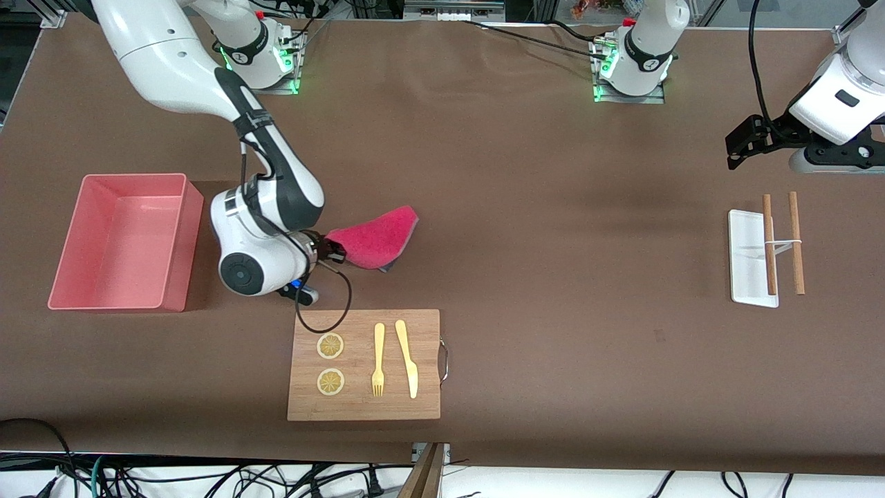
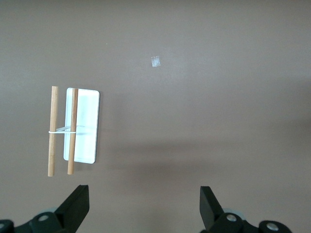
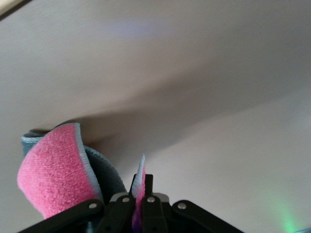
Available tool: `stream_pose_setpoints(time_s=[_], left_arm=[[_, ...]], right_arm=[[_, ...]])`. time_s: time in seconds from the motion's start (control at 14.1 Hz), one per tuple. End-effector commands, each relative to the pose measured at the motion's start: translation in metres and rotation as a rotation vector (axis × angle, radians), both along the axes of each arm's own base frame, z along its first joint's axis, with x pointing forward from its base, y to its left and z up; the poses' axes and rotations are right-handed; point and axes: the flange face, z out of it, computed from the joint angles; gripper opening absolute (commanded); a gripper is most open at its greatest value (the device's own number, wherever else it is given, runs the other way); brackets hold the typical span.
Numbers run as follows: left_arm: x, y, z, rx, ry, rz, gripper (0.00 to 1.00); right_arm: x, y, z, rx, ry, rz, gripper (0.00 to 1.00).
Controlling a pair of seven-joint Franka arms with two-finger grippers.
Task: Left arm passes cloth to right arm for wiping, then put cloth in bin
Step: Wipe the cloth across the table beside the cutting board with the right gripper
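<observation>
We see brown table (image 1: 553, 242), largest thing in frame. Bin (image 1: 124, 242) sits at right arm's end of table. Wooden board (image 1: 364, 364) lies nearer front camera, carrying two lemon slices (image 1: 330, 346), fork (image 1: 378, 360), knife (image 1: 407, 358). White tray (image 1: 750, 257) with two sticks (image 1: 796, 242) lies toward left arm's end. Right gripper (image 1: 337, 254) is just behind board, fingers clamped on cloth (image 1: 377, 237) edge; cloth hangs folded over bare table. Left gripper (image 2: 145, 206) waits near tray, fingers spread apart.
</observation>
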Motion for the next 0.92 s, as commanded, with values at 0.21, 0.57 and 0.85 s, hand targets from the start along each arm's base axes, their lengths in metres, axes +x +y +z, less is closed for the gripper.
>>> stream_pose_setpoints(time_s=[0.21, 0.57, 0.85], left_arm=[[-0.001, 0.001, 0.001, -0.010, 0.011, -0.013, 1.00], [-0.003, 0.001, 0.000, -0.010, 0.027, -0.012, 1.00], [-0.003, 0.002, 0.000, -0.010, 0.029, -0.012, 1.00]], right_arm=[[0.001, -0.073, -0.019, -0.073, 0.039, 0.131, 0.00], [0.008, -0.159, -0.025, -0.077, 0.063, 0.247, 0.00], [0.014, -0.219, -0.005, -0.034, 0.074, 0.341, 0.00]])
